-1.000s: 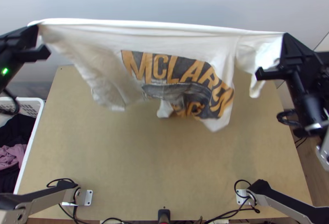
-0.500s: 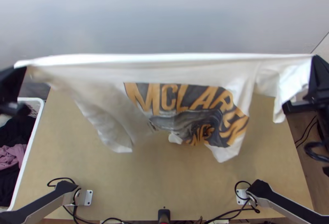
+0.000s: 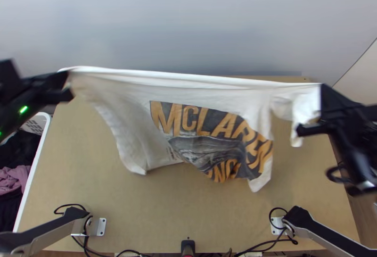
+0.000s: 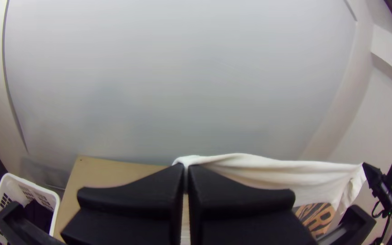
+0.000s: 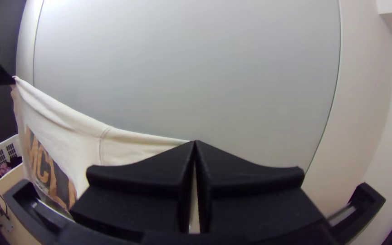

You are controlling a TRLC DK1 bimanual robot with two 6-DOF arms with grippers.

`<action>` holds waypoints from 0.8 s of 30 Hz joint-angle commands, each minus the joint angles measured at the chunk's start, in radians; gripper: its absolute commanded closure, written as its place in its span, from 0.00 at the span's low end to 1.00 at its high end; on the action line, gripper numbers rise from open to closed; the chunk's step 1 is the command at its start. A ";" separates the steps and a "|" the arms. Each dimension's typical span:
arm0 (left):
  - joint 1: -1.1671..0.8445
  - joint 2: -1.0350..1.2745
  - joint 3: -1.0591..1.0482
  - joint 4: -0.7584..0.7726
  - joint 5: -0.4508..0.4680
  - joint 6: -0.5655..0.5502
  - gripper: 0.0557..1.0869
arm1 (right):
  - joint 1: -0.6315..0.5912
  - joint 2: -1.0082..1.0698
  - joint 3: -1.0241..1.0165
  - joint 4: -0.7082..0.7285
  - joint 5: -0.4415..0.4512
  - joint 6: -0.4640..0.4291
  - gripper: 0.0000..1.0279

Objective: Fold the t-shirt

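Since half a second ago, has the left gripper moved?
Yes. In the top view, the left gripper has moved rightward, from left of the basket's right rim to right of it.

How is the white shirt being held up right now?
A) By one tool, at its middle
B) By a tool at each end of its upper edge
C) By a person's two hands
B: the shirt hangs with its top edge pulled out between the left tool and the right tool.
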 commanded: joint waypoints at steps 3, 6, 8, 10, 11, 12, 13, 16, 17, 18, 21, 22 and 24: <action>0.057 0.232 -0.072 0.159 0.014 -0.113 0.96 | -0.353 0.129 -0.197 0.143 -0.346 0.206 0.98; 0.076 0.320 -0.080 0.210 0.014 -0.127 0.96 | -0.423 0.223 -0.204 0.180 -0.412 0.267 0.97; 0.091 0.378 -0.078 0.245 0.014 -0.148 0.96 | -0.462 0.293 -0.201 0.209 -0.456 0.313 0.97; 0.094 0.433 -0.075 0.273 0.014 -0.159 0.96 | -0.479 0.373 -0.187 0.220 -0.481 0.358 0.97; 0.096 0.458 -0.074 0.285 0.014 -0.167 0.96 | -0.496 0.417 -0.177 0.226 -0.499 0.381 0.97; 0.097 0.481 -0.072 0.296 0.014 -0.171 0.96 | -0.506 0.462 -0.164 0.235 -0.508 0.399 0.97; 0.097 0.507 -0.072 0.308 0.014 -0.171 0.96 | -0.514 0.505 -0.149 0.240 -0.515 0.413 0.97; 0.106 0.585 -0.066 0.346 0.014 -0.180 0.96 | -0.534 0.647 -0.069 0.257 -0.530 0.451 0.97; 0.109 0.611 -0.060 0.360 0.014 -0.180 0.96 | -0.545 0.697 -0.031 0.255 -0.536 0.463 0.97; 0.117 0.637 -0.051 0.374 0.014 -0.186 0.96 | -0.552 0.750 0.009 0.255 -0.544 0.479 0.97; 0.134 0.726 0.007 0.383 0.014 -0.203 0.96 | -0.581 0.896 0.144 0.222 -0.564 0.534 0.97; 0.138 0.752 0.027 0.383 0.014 -0.208 0.96 | -0.588 0.948 0.196 0.189 -0.565 0.563 0.97; 0.145 0.799 0.061 0.386 0.012 -0.216 0.96 | -0.601 1.043 0.293 0.124 -0.604 0.600 0.97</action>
